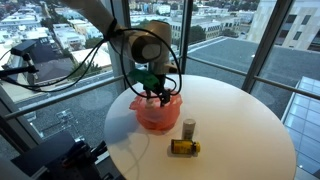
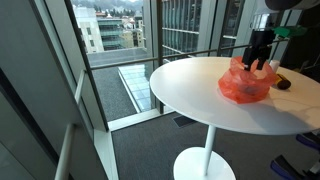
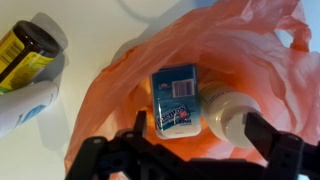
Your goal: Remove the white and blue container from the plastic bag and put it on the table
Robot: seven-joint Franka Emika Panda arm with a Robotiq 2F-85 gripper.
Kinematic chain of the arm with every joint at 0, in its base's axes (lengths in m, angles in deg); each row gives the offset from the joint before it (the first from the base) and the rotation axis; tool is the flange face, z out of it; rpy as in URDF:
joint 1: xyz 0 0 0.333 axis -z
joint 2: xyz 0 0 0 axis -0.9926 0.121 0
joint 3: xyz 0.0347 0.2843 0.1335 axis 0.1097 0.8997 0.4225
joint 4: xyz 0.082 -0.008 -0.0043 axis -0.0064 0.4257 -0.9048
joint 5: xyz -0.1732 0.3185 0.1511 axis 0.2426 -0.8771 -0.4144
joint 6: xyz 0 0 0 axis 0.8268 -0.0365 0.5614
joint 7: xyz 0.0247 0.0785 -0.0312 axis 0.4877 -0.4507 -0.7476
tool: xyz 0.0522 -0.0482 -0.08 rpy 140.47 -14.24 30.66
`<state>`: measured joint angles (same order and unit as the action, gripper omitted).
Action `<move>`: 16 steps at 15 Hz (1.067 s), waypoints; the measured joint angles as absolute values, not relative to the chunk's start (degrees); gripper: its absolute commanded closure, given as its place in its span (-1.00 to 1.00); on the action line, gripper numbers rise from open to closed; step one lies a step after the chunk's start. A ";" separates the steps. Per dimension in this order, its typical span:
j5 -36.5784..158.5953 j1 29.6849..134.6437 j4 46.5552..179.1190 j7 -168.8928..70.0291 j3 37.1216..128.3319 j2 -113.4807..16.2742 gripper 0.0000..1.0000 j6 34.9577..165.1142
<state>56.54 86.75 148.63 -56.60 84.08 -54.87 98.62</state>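
Note:
The orange plastic bag (image 1: 156, 110) lies open on the round white table (image 1: 230, 125); it also shows in an exterior view (image 2: 244, 84). In the wrist view the bag (image 3: 110, 80) holds the white and blue container (image 3: 176, 100) and a white bottle with a cap (image 3: 228, 112) next to it. My gripper (image 3: 195, 140) is open just above the bag's mouth, its fingers spread on either side of the two items, touching neither as far as I can tell. In both exterior views the gripper (image 1: 156, 92) (image 2: 259, 62) hangs right over the bag.
A dark-lidded yellow jar (image 1: 184, 147) lies on its side and a small upright white container (image 1: 188, 127) stands beside the bag; both show at the wrist view's left edge (image 3: 25, 50) (image 3: 22, 105). Windows and a railing surround the table.

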 measured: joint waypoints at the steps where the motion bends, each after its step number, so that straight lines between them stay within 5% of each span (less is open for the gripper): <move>1: 56.31 86.75 148.63 -56.91 84.08 -54.57 -1.00 99.13; 16: 56.28 86.76 149.13 -57.41 84.08 -56.24 -1.00 100.33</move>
